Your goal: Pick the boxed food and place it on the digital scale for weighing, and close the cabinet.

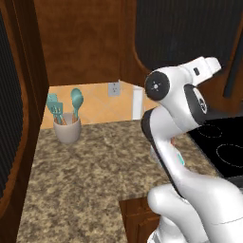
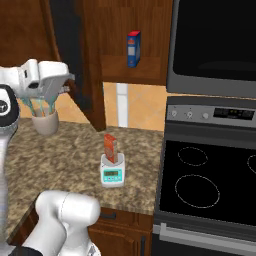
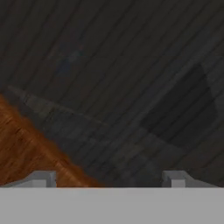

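The boxed food [image 2: 110,148], a small orange-red carton, stands upright on the round plate of the white digital scale [image 2: 113,175] on the counter. Nothing grips it. The cabinet door [image 2: 75,55] stands swung open, its dark ribbed glass [image 1: 190,33] and black bar handle [image 1: 232,71] facing my hand. My gripper [image 2: 69,82] is raised to the height of the door, far above and left of the scale. In the hand view the gripper [image 3: 109,179] is open and empty, close to the ribbed glass [image 3: 131,78] with the wooden frame [image 3: 26,144] at lower left.
A beige utensil cup [image 2: 45,122] with teal spatulas stands at the back left of the granite counter [image 2: 65,155]. A blue box [image 2: 133,48] sits inside the open cabinet. A black stove [image 2: 210,180] lies right of the scale, below a dark oven front [image 2: 215,40].
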Controlling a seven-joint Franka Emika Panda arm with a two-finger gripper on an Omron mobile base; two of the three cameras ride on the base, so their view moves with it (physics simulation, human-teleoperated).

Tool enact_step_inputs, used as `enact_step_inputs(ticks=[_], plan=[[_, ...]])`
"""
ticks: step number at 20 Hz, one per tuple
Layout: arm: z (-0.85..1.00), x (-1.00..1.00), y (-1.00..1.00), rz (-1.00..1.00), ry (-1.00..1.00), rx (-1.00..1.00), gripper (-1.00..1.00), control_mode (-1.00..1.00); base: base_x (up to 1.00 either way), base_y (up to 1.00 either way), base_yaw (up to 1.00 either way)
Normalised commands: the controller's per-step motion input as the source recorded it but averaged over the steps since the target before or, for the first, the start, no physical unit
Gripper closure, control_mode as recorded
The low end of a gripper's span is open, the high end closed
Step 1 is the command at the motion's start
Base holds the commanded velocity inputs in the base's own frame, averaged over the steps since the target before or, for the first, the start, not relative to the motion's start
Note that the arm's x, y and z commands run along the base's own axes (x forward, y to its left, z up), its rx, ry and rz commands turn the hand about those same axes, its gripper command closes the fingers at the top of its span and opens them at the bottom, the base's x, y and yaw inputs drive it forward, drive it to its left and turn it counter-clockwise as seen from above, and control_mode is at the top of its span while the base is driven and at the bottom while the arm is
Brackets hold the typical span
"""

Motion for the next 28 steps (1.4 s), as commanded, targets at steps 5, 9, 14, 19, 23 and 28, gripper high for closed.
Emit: enact_step_inputs(ticks=[5,9,14,19,23,28], plan=[[0.0,0.82,-1.0,0.26,-0.19,0.36,-1.0,-1.0,0.0,0.0,0.0],[-0.05,1.0,-1.0,0.32,-0.34,0.28,-1.0,-1.0,0.0,0.0,0.0],[-0.08,1.0,-0.71,0.2,-0.21,0.21,-1.0,-1.0,0.0,0.0,0.0],[0.0,1.0,-0.22,0.03,0.06,0.15,-1.0,-1.0,0.0,0.0,0.0],[0.0,0.99,-0.31,0.06,0.03,0.15,-1.0,-1.0,0.0,0.0,0.0],[-0.29,1.0,-0.18,0.08,-0.05,0.03,-1.0,-1.0,0.0,0.0,0.0]])
